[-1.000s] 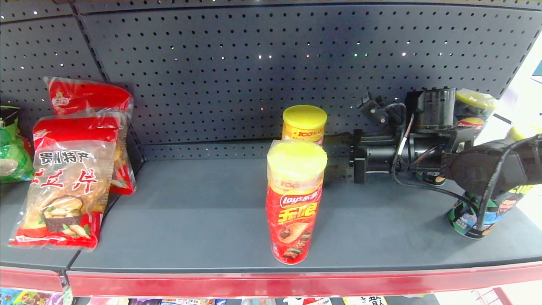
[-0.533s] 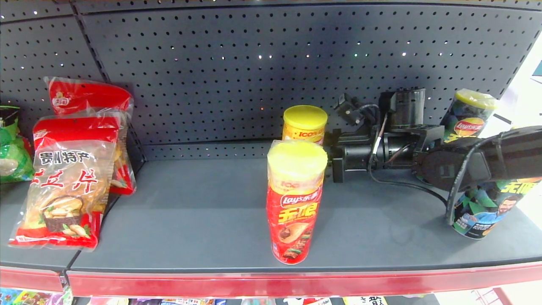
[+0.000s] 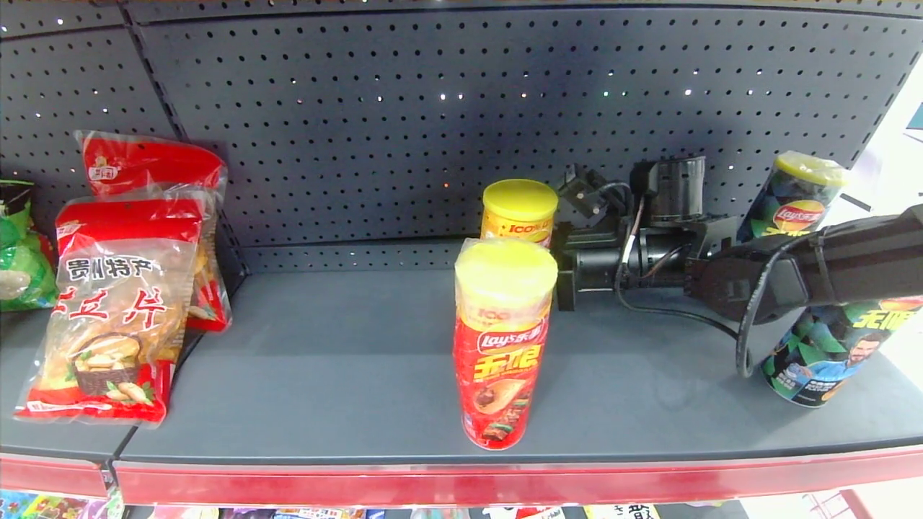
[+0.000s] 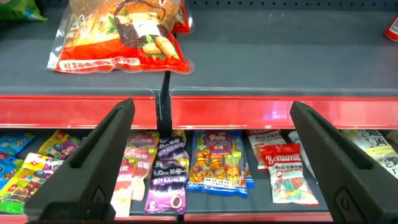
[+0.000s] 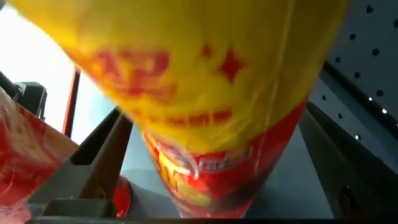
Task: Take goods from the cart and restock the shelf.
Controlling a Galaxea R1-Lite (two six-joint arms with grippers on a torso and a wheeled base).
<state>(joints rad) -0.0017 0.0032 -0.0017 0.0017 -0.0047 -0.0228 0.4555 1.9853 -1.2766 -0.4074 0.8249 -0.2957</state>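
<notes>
A chip can with a yellow lid (image 3: 519,209) stands at the back of the grey shelf (image 3: 346,375), right behind a taller red chip can (image 3: 503,346) near the front edge. My right gripper (image 3: 566,263) comes in from the right at the rear can's level. In the right wrist view that can (image 5: 205,56) sits between the spread fingers (image 5: 99,162) of my open right gripper (image 5: 214,124). My left gripper (image 4: 211,106) hangs open and empty in front of the shelf's red edge strip (image 4: 249,112).
Two dark green chip cans (image 3: 822,353) (image 3: 793,194) stand at the shelf's right end, under and behind my right arm. Red snack bags (image 3: 108,310) lean at the left. The perforated back panel (image 3: 433,108) lies close behind. Candy packs (image 4: 217,168) fill the lower shelf.
My right arm has slid left along the back of the shelf, bringing its gripper up to the rear yellow-lidded can. Both chip cans have stayed in place.
</notes>
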